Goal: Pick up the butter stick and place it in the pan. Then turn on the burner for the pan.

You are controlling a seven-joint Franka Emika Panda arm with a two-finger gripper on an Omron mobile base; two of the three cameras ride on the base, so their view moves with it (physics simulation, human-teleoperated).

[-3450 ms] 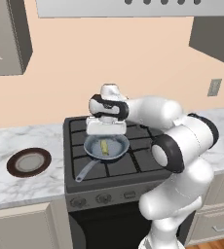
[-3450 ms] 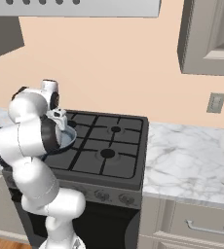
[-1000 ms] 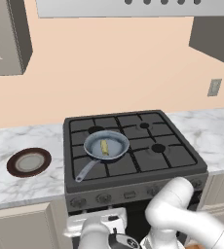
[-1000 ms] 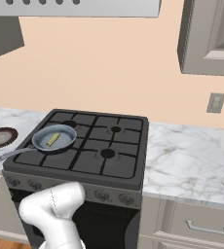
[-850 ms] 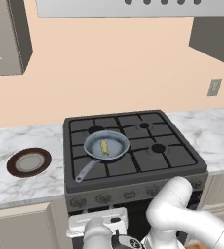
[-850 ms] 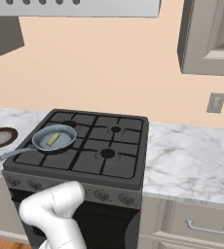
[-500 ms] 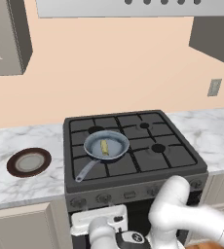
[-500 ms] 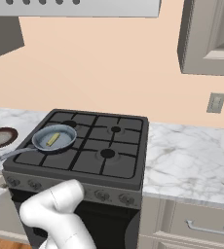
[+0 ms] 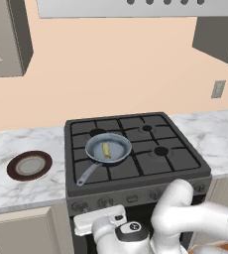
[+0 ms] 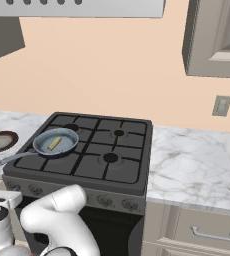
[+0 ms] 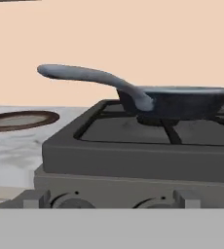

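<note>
- Left base view: the butter stick (image 9: 106,149) lies inside the pan (image 9: 109,147), which sits on the front-left burner of the stove (image 9: 136,154). Pan handle (image 9: 86,174) points toward the front-left corner. A brown-rimmed plate (image 9: 29,165) rests on the marble surface (image 9: 17,183), well apart from the pan. The arm is folded low in front of the stove, with the white hand body (image 9: 100,220) just below the row of knobs (image 9: 106,202). Fingers are hidden; cannot tell whether the end effector is apart or together.
- Right base view: same layout. Butter stick (image 10: 54,143) is in the pan (image 10: 56,141), so the placing step looks done; the burner step remains. The arm elbow (image 10: 57,207) blocks part of the front panel; some knobs (image 10: 105,201) show to its right.
- Hand view: the camera looks level at the stove front. The pan (image 11: 182,102) is seen side-on, its handle (image 11: 92,78) reaching out left. Two knobs (image 11: 77,200) peek above the bottom edge; the plate (image 11: 19,119) is at left. Fingertips are not distinguishable.
- Risk, as a judgement: several knobs stand close together, so the hand could turn the wrong one and light a burner not under the pan. Approaching too high could bump the overhanging handle and shift the pan off its burner.
</note>
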